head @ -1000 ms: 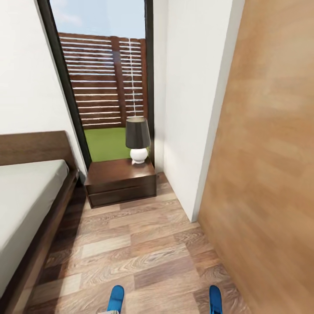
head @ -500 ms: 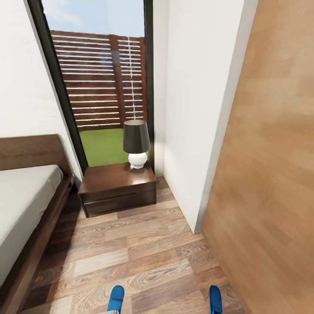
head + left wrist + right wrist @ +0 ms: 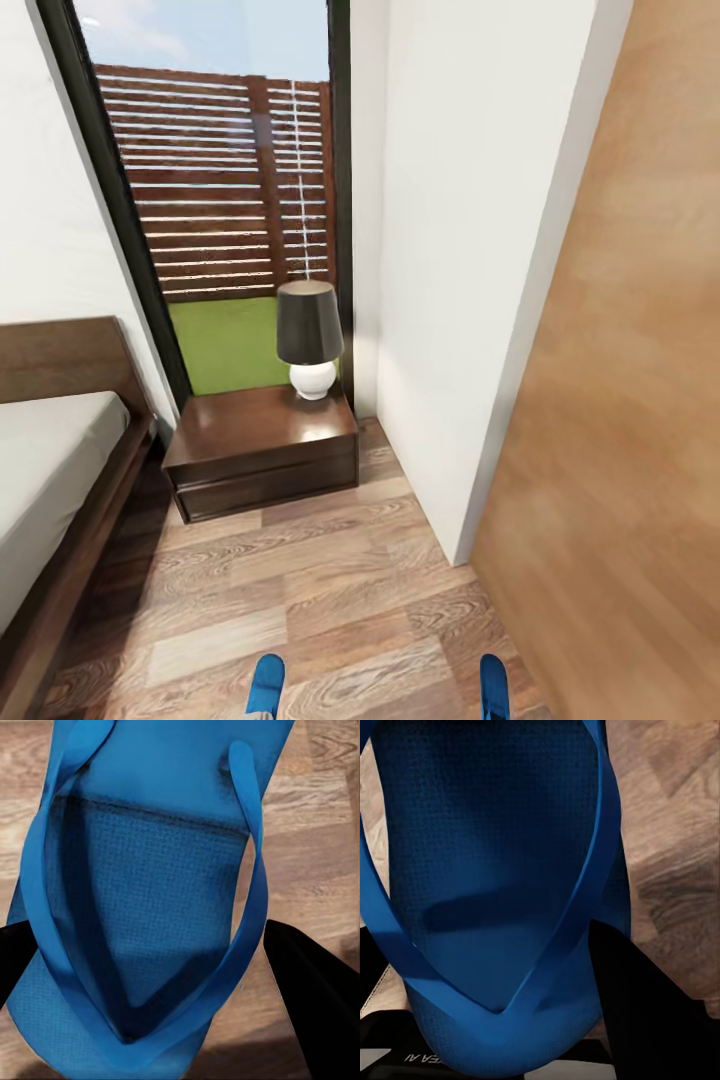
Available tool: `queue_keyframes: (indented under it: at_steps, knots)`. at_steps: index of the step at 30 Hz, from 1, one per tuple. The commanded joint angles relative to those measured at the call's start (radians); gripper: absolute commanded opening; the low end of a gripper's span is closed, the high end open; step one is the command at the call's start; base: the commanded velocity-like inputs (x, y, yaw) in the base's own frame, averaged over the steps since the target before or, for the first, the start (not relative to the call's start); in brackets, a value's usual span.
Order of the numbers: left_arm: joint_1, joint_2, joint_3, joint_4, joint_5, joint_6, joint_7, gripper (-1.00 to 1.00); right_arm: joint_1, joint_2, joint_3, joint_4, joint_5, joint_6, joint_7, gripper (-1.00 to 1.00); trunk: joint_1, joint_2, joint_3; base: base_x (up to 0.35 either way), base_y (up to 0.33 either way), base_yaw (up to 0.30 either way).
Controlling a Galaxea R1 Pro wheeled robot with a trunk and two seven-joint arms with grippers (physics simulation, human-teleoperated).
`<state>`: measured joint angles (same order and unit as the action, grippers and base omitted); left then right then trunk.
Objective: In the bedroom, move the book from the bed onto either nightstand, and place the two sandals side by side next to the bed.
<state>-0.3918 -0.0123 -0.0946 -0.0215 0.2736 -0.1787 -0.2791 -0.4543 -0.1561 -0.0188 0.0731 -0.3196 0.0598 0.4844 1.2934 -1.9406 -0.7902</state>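
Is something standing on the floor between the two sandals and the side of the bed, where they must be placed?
Nothing visible does. In the head view the plank floor lies bare between the sandals and the bed; the nightstand stands farther ahead.

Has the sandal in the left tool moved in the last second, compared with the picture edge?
No. The left sandal stays at the head view's bottom edge; the nightstand shifted because the camera moved.

Place: a home bedroom, simulator-rendered.
Bed [image 3: 50,470]: pale mattress, dark wooden frame and headboard.
Nightstand [image 3: 262,450]: glossy dark wood, carrying a lamp [image 3: 310,338] (dark shade, white base).
Surroundings: wood-plank floor [image 3: 300,600], white walls, tall window [image 3: 215,200] onto lawn and fence.
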Motion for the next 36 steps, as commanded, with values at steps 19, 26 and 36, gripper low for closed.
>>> queue_keyframes:
  at_steps: [19, 26, 36]
  knots:
    - [-0.001, 0.0, -0.008, 0.002, 0.01, -0.004, -0.003, -1.0, -0.001, 0.0, -0.002, 0.002, -0.01, 0.006, 0.005, -1.0, 0.0, 0.0, -0.001, 0.33, 0.0, 0.0]
    - [-0.001, 0.0, -0.008, 0.002, 0.01, -0.004, -0.003, -1.0, -0.001, 0.0, -0.002, 0.002, -0.01, 0.006, 0.005, -1.0, 0.0, 0.0, -0.001, 0.316, -0.055, 0.0]
    - [-0.001, 0.0, -0.008, 0.002, 0.01, -0.004, -0.003, -1.0, -0.001, 0.0, -0.003, 0.002, -0.01, 0.006, 0.005, -1.0, 0.0, 0.0, -0.001, 0.303, -0.009, 0.119]
